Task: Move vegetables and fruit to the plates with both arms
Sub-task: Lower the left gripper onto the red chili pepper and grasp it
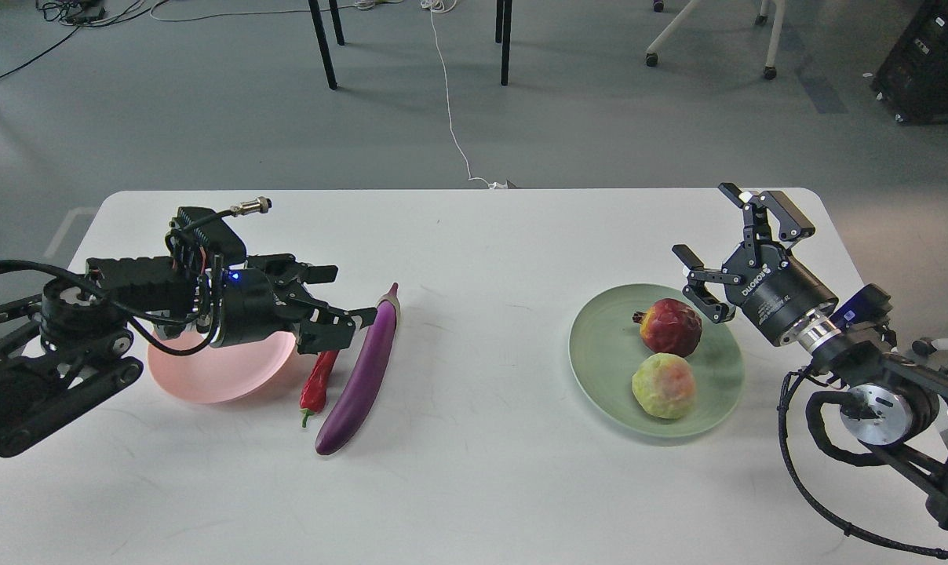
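The scene is evenly and brightly lit from above by soft, diffuse light. Only faint, short shadows are cast on the white table [474, 486]: a pale one beneath the left arm [58, 377], thin ones along the eggplant [362, 375], and a soft one on the green plate [599, 345] beside the pomegranate [670, 326]. A mild sheen is seen along the eggplant's skin. The table is rendered sharply; no motion blur is noticed. The table's far edge is bowed slightly by lens distortion. The floor [207, 118] beyond the table appears dimmer and greyer.

pink plate [223, 375] (partly behind left gripper [334, 302])
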`<state>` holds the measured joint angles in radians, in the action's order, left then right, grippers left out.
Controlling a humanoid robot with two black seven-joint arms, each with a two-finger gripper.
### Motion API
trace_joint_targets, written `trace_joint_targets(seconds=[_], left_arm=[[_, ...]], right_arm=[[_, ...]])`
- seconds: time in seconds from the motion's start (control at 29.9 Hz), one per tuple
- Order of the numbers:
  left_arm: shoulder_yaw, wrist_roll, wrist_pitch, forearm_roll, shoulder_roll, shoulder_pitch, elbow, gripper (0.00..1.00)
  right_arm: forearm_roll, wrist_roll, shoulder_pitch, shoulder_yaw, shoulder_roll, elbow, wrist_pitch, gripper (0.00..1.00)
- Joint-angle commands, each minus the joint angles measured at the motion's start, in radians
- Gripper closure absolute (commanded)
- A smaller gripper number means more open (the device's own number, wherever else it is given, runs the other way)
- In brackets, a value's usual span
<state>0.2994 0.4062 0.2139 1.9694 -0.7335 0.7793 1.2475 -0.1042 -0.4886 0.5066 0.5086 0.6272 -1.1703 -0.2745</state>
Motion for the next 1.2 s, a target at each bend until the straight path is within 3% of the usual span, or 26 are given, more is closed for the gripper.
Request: trace_joint_targets(seconds=[0.0, 0.77, 0.9, 1.04, 1.17], left_arm=[[-0.034, -0.004, 0.019, 0.019, 0.016, 0.012, -0.033, 0.20], [-0.077, -0.006, 0.027, 0.160, 0.103, 0.001, -0.171, 0.37], [-0.080, -0.006, 0.027, 0.160, 0.108, 0.001, -0.174, 0.48], [-0.080, -0.006, 0.027, 0.161, 0.109, 0.000, -0.175, 0.75], [-0.080, -0.004, 0.027, 0.166, 0.109, 0.000, -0.175, 0.81]], right_arm=[[0.000, 0.000, 0.000, -0.001, 0.000, 0.000, 0.000, 0.02], [-0.002, 0.000, -0.005, 0.001, 0.011, -0.003, 0.000, 0.02], [-0.002, 0.000, -0.005, 0.001, 0.011, -0.003, 0.001, 0.02], [0.000, 0.000, -0.006, 0.001, 0.011, -0.002, 0.001, 0.02], [-0.002, 0.000, -0.006, 0.004, 0.011, -0.002, 0.003, 0.02]])
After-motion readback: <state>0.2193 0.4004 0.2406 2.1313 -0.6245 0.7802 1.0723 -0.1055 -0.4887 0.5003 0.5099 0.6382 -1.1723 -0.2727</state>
